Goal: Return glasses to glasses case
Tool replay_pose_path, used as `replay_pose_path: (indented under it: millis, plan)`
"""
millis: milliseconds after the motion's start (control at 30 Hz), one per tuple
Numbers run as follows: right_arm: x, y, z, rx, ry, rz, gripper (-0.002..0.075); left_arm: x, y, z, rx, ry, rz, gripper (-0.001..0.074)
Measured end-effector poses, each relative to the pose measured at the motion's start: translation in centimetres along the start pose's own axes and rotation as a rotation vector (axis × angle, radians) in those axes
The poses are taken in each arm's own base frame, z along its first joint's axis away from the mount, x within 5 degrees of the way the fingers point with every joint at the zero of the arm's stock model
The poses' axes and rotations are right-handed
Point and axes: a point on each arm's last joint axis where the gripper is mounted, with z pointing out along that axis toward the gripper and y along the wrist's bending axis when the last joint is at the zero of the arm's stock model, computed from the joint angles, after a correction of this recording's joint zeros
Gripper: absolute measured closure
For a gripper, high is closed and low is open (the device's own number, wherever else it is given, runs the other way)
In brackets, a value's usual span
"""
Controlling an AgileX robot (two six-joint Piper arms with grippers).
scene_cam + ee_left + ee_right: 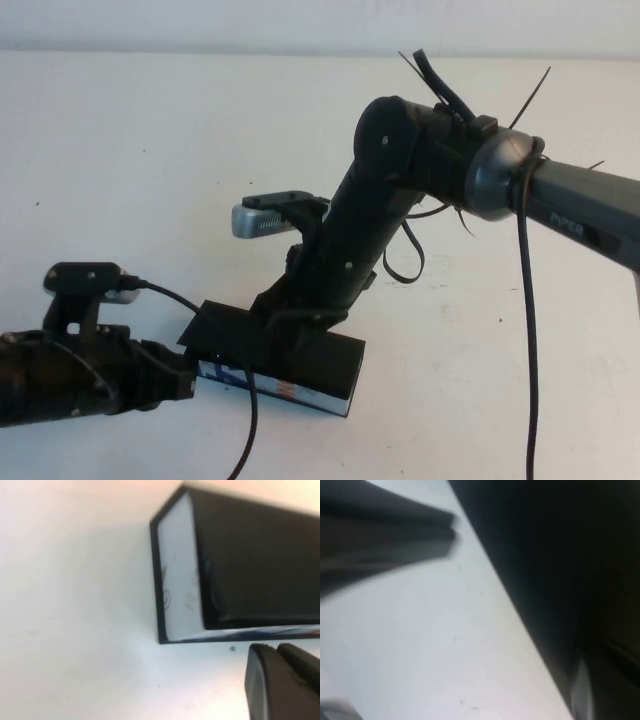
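High view: right tool (268, 318) down on glasses case (330, 372) on counter (150, 150), grip state can't tell. Left tool (280, 680) beside case end, looks closed. Glasses hidden, prob inside; next: shut lid fully.

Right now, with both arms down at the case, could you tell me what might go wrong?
1. The right end effector is pressed down at the glasses case, hidden by its own arm; the glasses are not visible, so a blind push could pinch them.
2. The left end effector sits close beside the case's end; a nudge could slide the case across the table.
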Motion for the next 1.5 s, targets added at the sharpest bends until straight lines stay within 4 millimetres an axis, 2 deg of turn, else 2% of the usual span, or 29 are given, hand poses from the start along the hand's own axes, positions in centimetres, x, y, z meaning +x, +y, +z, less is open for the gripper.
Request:
replay_pose_path:
  millis: [167, 367, 600, 700, 867, 967, 1033, 1233, 1367, 1500]
  plan:
    - [0.4, -0.1, 0.6, 0.017, 0.029, -0.004, 0.0739, -0.1, -1.6, -4.0, -0.025, -0.103, 0.055, 0.0738]
    - [0.6, -0.5, 1.1, 0.028, 0.047, -0.001, 0.0739, -0.4, -4.2, -8.9, -0.001, -0.306, 0.162, 0.0738]
    - [0.6, -0.3, 0.8, 0.029, 0.04, -0.004, 0.0739, 0.2, -6.1, -13.6, -0.017, -0.532, 0.281, 0.0738]
    - [0.8, 0.7, -0.6, 0.044, 0.013, -0.023, 0.0739, 0.7, -6.5, -15.3, -0.062, -0.625, 0.331, 0.0738]
    - [2.2, 4.2, -6.0, 0.122, -0.09, -0.059, 0.0738, 2.7, -5.6, -17.1, -0.204, -0.798, 0.356, 0.0738]
    - [4.4, 6.1, -9.5, 0.167, -0.157, -0.049, 0.0739, 4.4, -4.9, -17.8, -0.279, -0.896, 0.35, 0.0738]
    - [6.3, 7.0, -11.1, 0.2, -0.211, -0.036, 0.0739, 5.5, -4.4, -17.9, -0.312, -0.945, 0.342, 0.0738]
    - [13.4, 9.2, -14.8, 0.243, -0.396, -0.002, 0.0739, 8.4, -3.1, -16.5, -0.328, -0.972, 0.332, 0.0738]
    - [18.0, 9.3, -15.1, 0.256, -0.483, 0.008, 0.0739, 9.9, -1.9, -14.5, -0.332, -0.907, 0.303, 0.0738]
    - [21.9, 8.6, -14.0, 0.27, -0.57, 0.007, 0.0738, 11.1, -0.8, -12.9, -0.358, -0.854, 0.279, 0.0738]
